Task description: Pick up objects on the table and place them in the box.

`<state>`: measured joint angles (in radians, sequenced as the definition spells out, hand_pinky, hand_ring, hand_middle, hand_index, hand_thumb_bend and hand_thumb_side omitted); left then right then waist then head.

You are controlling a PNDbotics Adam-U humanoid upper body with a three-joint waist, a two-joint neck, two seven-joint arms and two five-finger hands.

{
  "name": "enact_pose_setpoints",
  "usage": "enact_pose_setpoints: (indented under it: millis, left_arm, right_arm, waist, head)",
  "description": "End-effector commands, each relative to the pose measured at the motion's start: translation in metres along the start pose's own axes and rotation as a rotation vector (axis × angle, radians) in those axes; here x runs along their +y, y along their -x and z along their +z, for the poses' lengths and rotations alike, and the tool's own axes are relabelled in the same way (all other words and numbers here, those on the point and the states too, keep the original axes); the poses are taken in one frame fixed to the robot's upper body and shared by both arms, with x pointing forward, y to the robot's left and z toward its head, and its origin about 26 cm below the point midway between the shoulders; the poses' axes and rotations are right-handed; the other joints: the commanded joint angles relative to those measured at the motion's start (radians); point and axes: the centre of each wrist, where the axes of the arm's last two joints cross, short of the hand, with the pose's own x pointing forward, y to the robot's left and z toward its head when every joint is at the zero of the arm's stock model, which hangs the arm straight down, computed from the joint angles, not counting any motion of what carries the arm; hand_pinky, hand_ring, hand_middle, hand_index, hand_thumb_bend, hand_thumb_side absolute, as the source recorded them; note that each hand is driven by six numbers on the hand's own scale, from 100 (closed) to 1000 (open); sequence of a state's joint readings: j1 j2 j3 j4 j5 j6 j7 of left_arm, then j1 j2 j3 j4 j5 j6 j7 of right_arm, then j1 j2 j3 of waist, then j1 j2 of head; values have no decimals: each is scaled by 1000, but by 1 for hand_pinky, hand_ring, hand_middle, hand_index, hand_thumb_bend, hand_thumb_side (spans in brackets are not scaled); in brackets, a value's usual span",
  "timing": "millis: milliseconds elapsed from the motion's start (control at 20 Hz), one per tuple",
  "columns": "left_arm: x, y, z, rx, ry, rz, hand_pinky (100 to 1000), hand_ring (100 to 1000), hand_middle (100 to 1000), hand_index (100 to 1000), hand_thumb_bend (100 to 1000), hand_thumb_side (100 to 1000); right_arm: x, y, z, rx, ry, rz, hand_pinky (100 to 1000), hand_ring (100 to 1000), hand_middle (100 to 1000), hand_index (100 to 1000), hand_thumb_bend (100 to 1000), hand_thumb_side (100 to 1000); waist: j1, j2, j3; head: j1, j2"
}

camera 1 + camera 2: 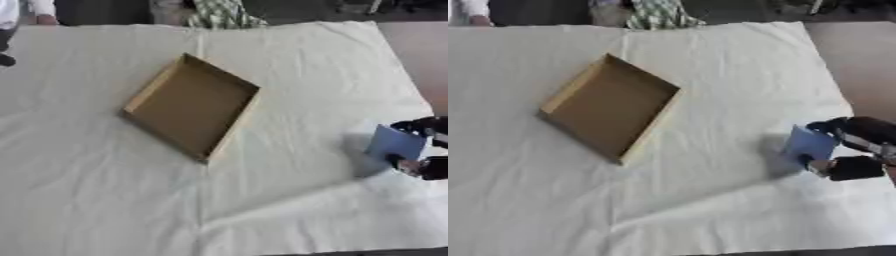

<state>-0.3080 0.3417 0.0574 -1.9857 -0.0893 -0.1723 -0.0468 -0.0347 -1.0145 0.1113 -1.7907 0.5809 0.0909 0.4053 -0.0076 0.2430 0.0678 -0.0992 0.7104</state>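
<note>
A shallow, empty cardboard box (pixel 191 106) lies askew in the middle of the white-covered table (pixel 105 200). Near the table's right edge my right hand (pixel 856 146) comes in from the right, black fingers above and below a flat blue object (pixel 808 142). The fingers are curled round its edges and it is held tilted, lifted a little off the cloth, with a shadow to its left. My left hand's black fingertips show at the left edge of the left eye view.
The white cloth has creases and a fold line down the middle. Bare brown tabletop (pixel 859 60) shows beyond the cloth at the right. A green-striped thing (pixel 223 15) lies at the far edge.
</note>
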Motion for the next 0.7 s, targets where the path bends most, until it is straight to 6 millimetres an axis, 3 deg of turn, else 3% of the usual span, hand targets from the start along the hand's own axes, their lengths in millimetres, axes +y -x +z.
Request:
enact_pose_setpoints:
  millis: [50, 150, 700]
  left_arm:
    - [3, -5, -4, -24, 7, -11, 616, 752, 555, 660, 291, 686]
    - [3, -5, -3, -22, 9, -11, 616, 752, 555, 660, 289, 689]
    - [3, -5, -3, -15, 19, -17, 616, 753, 556, 660, 286, 692]
  right_arm:
    - [-9, -2, 4, 22, 65, 56, 594, 664, 722, 830, 168, 500]
    - [-8, -4, 3, 21, 92, 54, 540, 600, 671, 757, 138, 506]
    - [-30, -22, 18, -32, 243, 41, 420, 481, 588, 673, 127, 450]
  waist:
    - [-1, -11, -1]
    - [-1, -11, 0]
    - [-6, -14, -4]
  head:
    - [-3, -6]
    - [-2, -7]
    - [4, -5]
